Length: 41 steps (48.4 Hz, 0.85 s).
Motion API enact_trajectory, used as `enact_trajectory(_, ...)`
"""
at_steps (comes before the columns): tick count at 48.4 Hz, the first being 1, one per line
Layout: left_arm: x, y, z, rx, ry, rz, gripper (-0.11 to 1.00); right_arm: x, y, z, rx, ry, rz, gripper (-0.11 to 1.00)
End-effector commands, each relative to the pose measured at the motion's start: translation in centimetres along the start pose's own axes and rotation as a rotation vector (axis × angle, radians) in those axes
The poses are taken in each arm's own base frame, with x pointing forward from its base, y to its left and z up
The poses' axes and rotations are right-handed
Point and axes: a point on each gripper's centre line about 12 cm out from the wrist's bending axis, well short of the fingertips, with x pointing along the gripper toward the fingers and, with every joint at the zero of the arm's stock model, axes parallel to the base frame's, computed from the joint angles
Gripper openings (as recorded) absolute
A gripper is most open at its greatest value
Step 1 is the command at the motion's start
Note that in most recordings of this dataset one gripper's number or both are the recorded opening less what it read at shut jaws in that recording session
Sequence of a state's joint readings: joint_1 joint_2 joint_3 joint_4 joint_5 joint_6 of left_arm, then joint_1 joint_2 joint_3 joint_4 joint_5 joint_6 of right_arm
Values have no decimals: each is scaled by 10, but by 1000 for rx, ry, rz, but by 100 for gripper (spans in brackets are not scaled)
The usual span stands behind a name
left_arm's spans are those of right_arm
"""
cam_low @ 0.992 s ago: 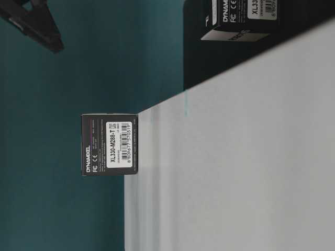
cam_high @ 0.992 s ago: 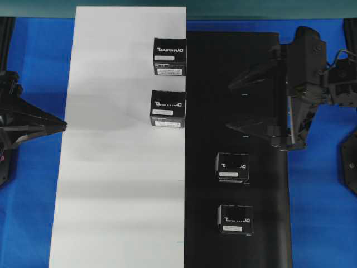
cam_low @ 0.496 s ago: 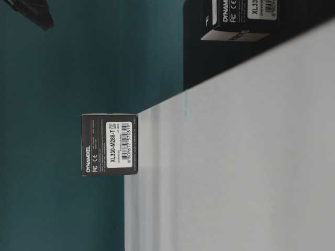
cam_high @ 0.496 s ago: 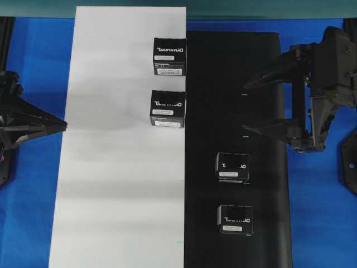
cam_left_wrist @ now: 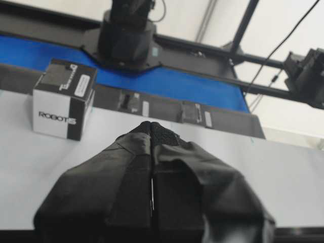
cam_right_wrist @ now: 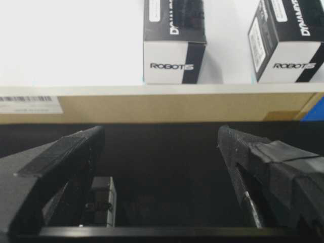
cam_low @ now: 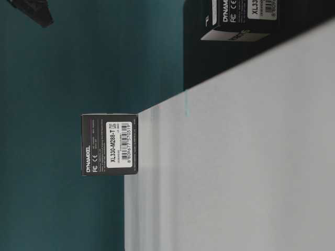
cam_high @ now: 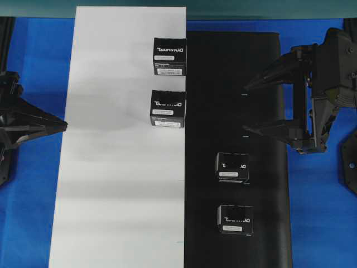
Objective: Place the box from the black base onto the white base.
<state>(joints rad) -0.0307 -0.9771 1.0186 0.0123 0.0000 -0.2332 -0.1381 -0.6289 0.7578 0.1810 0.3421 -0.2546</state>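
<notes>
Two boxes [cam_high: 232, 167] [cam_high: 235, 219] sit on the black base [cam_high: 223, 84], toward its near end. Two more boxes [cam_high: 169, 56] [cam_high: 168, 108] stand on the white base [cam_high: 111, 167] along its right edge. My right gripper [cam_high: 245, 109] is open and empty over the right part of the black base, beyond the nearer box there. In the right wrist view its fingers [cam_right_wrist: 71, 152] frame bare black sheet, and one box [cam_right_wrist: 101, 200] shows low beside the left finger. My left gripper [cam_high: 64, 125] is shut and empty at the white base's left edge.
Blue table surface [cam_high: 312, 223] borders both sheets. The right arm's body [cam_high: 329, 84] hangs over the black base's right edge. In the left wrist view a dark arm mount [cam_left_wrist: 126, 35] and frame bars [cam_left_wrist: 243, 30] stand beyond the sheets.
My right gripper, open throughout, drew back to the right across the black base, then stopped. The boxes and the left gripper have not moved.
</notes>
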Motion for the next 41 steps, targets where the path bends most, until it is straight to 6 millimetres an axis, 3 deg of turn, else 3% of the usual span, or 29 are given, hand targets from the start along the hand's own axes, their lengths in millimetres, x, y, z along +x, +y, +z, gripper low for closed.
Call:
enact_trajectory(1, 2, -3, 9, 2, -20, -8, -7, 0, 1, 3, 3, -11, 2, 98)
enact_trajectory(41, 0, -5, 6, 4, 5, -17, -7, -8, 0, 10, 2, -68, -9, 98)
